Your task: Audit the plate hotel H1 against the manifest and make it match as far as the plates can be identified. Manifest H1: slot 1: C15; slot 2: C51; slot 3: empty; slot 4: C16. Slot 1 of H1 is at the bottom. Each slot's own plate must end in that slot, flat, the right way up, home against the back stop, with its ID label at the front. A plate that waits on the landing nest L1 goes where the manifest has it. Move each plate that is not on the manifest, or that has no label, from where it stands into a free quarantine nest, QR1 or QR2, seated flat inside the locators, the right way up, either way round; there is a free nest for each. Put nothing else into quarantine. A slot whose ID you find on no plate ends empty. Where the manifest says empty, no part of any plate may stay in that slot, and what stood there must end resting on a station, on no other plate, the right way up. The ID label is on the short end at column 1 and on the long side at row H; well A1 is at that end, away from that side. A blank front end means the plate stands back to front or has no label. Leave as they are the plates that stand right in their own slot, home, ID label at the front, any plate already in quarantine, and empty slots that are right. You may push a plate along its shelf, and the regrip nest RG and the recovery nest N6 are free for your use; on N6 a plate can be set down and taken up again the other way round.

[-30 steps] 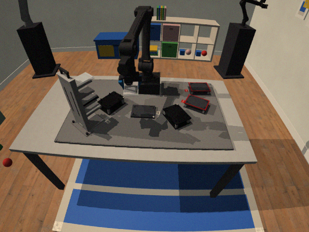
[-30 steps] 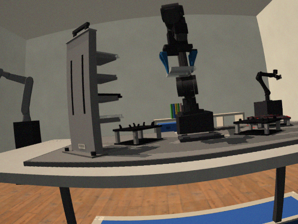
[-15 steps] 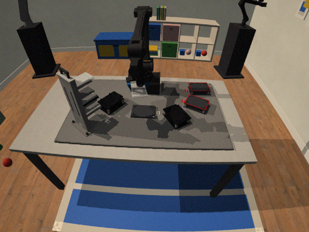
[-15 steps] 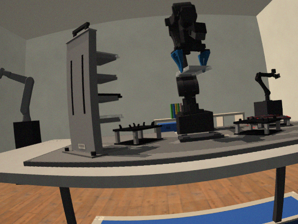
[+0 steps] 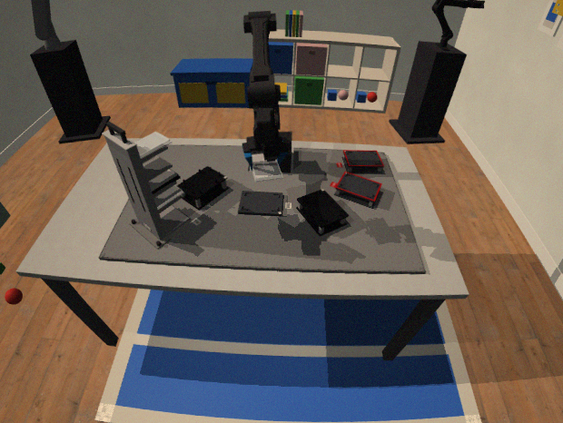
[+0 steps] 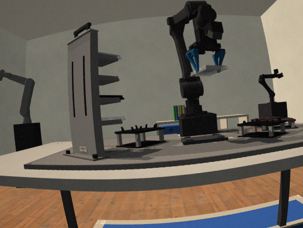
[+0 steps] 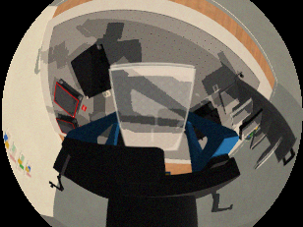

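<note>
My gripper (image 6: pixel 205 59) is shut on a clear plate (image 6: pixel 209 70) and holds it roughly level, high above the table beside the arm's base. The plate also shows in the top view (image 5: pixel 266 169) and fills the middle of the wrist view (image 7: pixel 151 108), with the blue fingers on its two sides. I can read no label on it. The grey plate hotel H1 (image 6: pixel 83 93) stands at the table's left. Its top shelf (image 6: pixel 109 58) holds a pale plate, the second shelf from the bottom a dark plate (image 6: pixel 111 96), and the bottom shelf a clear plate (image 6: pixel 114 119).
Two red-edged quarantine nests (image 5: pixel 362 159) (image 5: pixel 358 186) stand at the back right with no plate on them. A black raised nest (image 5: pixel 203 185) stands next to the hotel, a flat dark nest (image 5: pixel 261 202) in the middle, and another black nest (image 5: pixel 321 210) to its right.
</note>
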Available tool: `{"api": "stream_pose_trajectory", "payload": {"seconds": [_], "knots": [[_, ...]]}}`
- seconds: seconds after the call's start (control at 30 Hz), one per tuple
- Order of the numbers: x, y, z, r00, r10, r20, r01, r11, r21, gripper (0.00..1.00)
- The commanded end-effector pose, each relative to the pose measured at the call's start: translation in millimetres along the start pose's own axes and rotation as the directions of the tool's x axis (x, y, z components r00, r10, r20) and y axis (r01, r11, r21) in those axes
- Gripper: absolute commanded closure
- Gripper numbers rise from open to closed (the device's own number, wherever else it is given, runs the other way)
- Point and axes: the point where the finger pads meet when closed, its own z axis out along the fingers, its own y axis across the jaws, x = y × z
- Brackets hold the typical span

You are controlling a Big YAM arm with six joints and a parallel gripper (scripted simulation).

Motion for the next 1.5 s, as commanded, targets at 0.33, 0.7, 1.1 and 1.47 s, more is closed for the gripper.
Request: {"api": "stream_pose_trajectory", "payload": {"seconds": [0.33,0.7,1.1,1.47], "knots": [[-43,30,-22.8,0.997,0.01,0.071,-0.011,1.0,0.01,0.14],[-29,64,-7.0,0.986,-0.164,0.026,0.164,0.986,0.008,0.14],[-41,105,-18.3,0.933,-0.354,0.055,0.354,0.935,0.018,0.14],[-46,137,-22.5,0.914,-0.4,0.069,0.399,0.917,0.02,0.14]]}}
